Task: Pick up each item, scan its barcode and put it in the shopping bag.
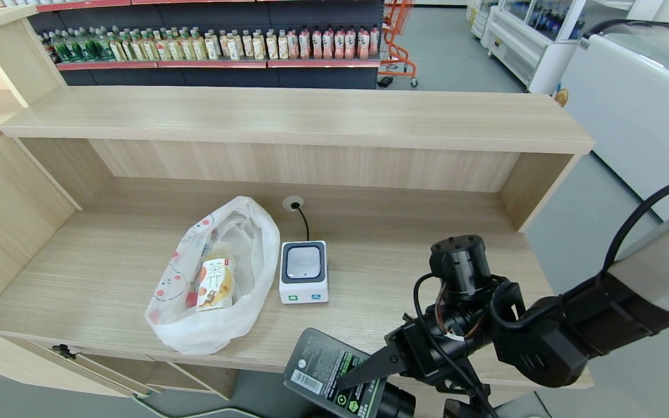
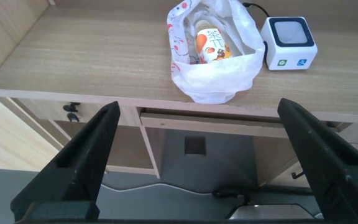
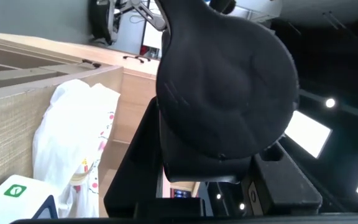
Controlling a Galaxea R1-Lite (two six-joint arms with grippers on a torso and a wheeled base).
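Note:
A flat black package point(image 1: 317, 363) with a white barcode label hangs just off the counter's front edge, and my right gripper point(image 1: 346, 380) is shut on it. It looms close in the right wrist view as a dark rounded package point(image 3: 229, 93). The white barcode scanner point(image 1: 304, 271) stands mid-counter, window facing up. Left of it lies the white shopping bag point(image 1: 241, 232), mouth open, with a yellow drink bottle point(image 1: 215, 284) inside. My left gripper point(image 2: 197, 174) is open, raised in front of the counter, facing the bag point(image 2: 216, 74) and scanner point(image 2: 289, 42).
The wooden counter point(image 1: 108, 273) has a raised back shelf and side walls. A black cable point(image 1: 304, 223) runs from the scanner to a hole at the back. Drawers point(image 2: 197, 124) sit under the front edge. Freezers point(image 1: 630, 98) stand to the right.

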